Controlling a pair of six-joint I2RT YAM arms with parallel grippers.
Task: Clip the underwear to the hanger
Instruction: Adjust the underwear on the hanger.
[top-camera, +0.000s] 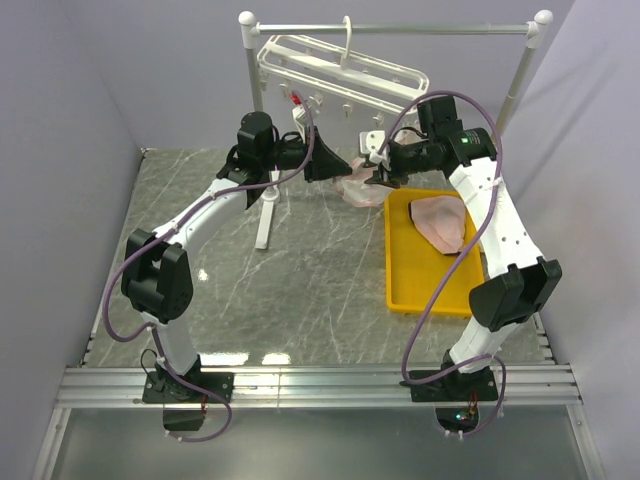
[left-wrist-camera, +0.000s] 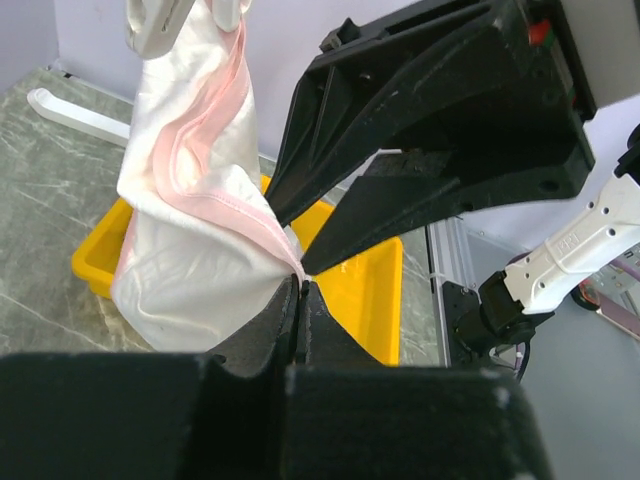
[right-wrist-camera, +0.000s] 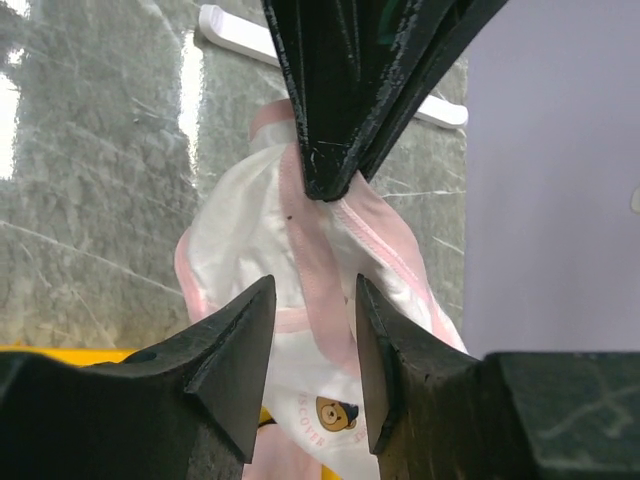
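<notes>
We found the left gripper (left-wrist-camera: 300, 284) clenched on the underwear (left-wrist-camera: 190, 280) by its pink hem. The right gripper (right-wrist-camera: 314, 297) hung released just beside, its jaws apart either side of that hem.

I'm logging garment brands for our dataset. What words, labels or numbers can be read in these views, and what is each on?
"...COVER": small arched print beside a bear's head on the underwear; its first letters and any further print are too small to read.
Dark mark on the right arm's white link: too blurred to read.
Nothing else legible in any view.
</notes>
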